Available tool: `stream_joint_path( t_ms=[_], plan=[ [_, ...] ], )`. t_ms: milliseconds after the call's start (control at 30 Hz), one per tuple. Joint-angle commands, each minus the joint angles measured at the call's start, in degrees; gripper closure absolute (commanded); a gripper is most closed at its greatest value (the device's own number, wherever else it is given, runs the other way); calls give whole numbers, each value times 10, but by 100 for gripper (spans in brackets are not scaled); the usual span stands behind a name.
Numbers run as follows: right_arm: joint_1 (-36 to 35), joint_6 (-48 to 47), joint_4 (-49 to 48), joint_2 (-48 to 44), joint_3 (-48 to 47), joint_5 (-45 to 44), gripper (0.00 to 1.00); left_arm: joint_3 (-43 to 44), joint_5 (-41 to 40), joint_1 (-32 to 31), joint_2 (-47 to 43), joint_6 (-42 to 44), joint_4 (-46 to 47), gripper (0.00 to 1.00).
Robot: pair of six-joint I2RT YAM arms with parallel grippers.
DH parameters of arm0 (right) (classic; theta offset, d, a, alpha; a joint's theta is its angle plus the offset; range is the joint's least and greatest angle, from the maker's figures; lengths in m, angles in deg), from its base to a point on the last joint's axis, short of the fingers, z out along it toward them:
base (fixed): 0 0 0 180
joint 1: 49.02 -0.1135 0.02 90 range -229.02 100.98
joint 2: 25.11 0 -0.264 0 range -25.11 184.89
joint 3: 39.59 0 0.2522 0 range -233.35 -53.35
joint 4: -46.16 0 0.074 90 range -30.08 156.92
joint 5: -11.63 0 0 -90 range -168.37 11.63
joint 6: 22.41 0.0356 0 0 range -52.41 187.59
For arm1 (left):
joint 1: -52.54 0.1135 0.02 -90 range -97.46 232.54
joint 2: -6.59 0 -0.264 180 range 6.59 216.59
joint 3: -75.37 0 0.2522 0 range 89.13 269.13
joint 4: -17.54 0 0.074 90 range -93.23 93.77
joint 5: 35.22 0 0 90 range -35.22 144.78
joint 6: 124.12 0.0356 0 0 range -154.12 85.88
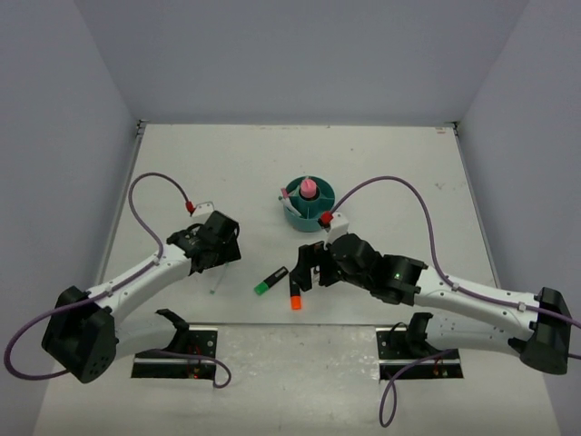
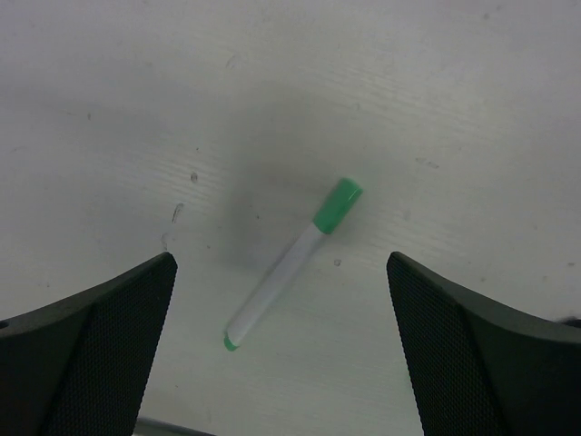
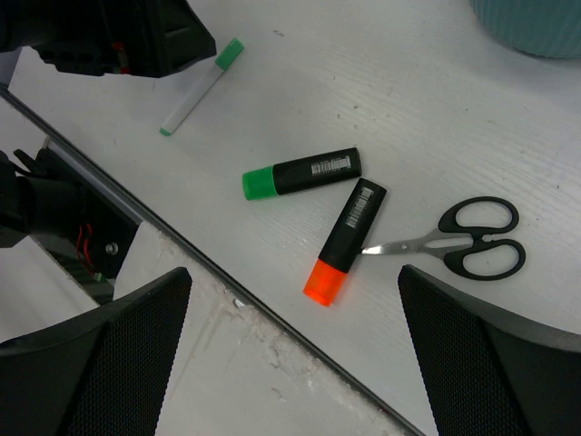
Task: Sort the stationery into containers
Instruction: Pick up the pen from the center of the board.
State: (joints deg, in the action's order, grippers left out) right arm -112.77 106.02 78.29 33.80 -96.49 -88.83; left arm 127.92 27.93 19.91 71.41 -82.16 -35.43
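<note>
We take the teal organizer (image 1: 292,214) as our landmark; it stands out on the table (image 1: 182,163), beyond both arms. A pink-capped glue stick (image 1: 309,189) stands upright inside it, near its middle; we cannot tell which compartment.

The left gripper (image 2: 280,263) hangs well to the left of the organizer and nearer the bases. Its fingers (image 2: 91,345) are spread as wide as they go and hold nothing. A green-capped white pen (image 2: 281,277) lies flat on the table below the gap between them, clear of both.

The right gripper (image 3: 295,272) sits just on the near side of the organizer, pointing left. Its fingers (image 3: 100,363) are also fully apart, empty and touching nothing.

Below that gap, on the near-left side of the organizer, lie a green highlighter (image 3: 301,173) and an orange highlighter (image 3: 347,241), close together at an angle but apart. The black-handled scissors (image 3: 463,243) lie just beside them on the organizer's side, blades closed, their tip meeting the orange highlighter's black body.
</note>
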Motion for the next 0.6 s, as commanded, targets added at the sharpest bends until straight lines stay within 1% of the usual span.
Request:
stream_joint_path(
  t_ms=[0,67,167,200,267,333,433,500,567],
  plan=[
    [-2,5,-6,-35,12,1,1,10,30,5,64,-25,27,1],
    [-2,5,-2,-56,23,-3,1,7,44,5,96,-10,46,5],
    [-2,4,3,-85,40,-9,1,0,56,5,115,14,74,19],
    [-2,4,5,-89,41,-10,1,0,61,5,118,21,78,23],
    [-2,0,10,-99,45,-13,1,2,67,5,131,29,83,26],
    [-2,-3,14,-102,45,-15,1,3,70,5,141,33,87,26],
    [-2,-7,19,-106,43,-14,1,3,76,6,171,39,96,34],
    [-2,-8,22,-112,45,-15,1,3,79,6,189,41,100,41],
    [-2,-8,25,-118,47,-17,1,1,81,6,203,40,104,45]
  ],
)
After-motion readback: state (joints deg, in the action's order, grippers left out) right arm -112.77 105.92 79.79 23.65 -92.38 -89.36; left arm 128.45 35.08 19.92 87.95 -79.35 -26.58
